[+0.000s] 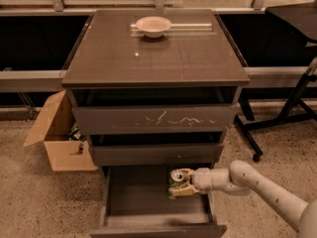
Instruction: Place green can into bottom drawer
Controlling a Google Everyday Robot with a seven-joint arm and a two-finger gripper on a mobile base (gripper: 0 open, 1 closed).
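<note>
Gently now: a light, thin-walled can

The end effector (181, 186) pinches the green can (177, 177) across its side, upright, low within the open bottom drawer (141, 197), right of middle. Likely light, slick and easily dented, so a modest mid-body squeeze suits it.
</note>
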